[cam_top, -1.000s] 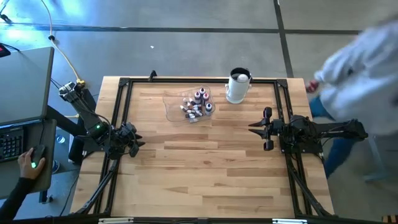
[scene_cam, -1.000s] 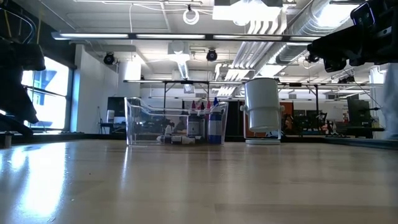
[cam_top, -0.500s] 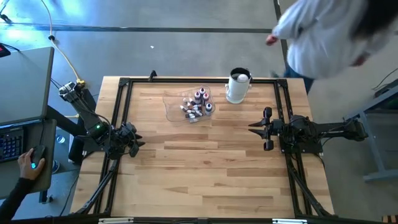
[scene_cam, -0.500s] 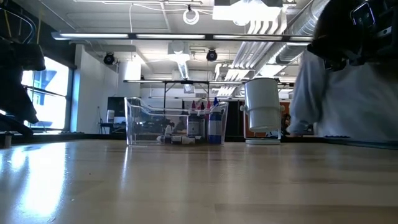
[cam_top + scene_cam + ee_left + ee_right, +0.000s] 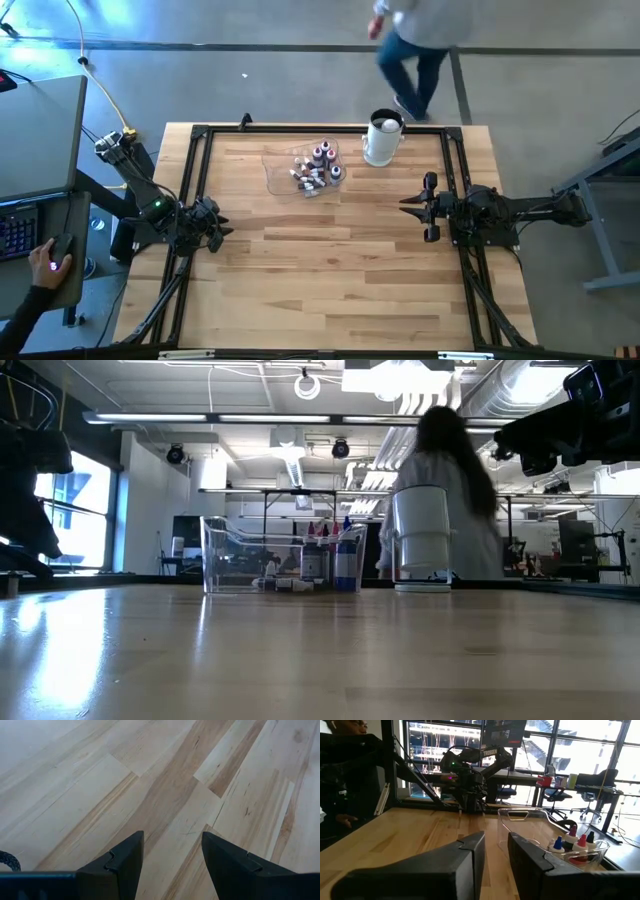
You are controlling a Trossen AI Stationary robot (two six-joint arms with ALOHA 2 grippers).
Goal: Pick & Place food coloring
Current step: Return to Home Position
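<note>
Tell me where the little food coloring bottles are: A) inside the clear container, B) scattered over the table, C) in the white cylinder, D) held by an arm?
A: the food coloring bottles sit grouped inside the transparent container; the left end effector and right end effector hold nothing.

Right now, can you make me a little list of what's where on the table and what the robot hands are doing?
food coloring: bottles bunched inside the clear container, far side of the table
white container: upright, beside the clear container
left gripper: open, empty, over the table's left edge
right gripper: mostly closed, empty, over the table's right edge
person: on the floor beyond the table
</note>
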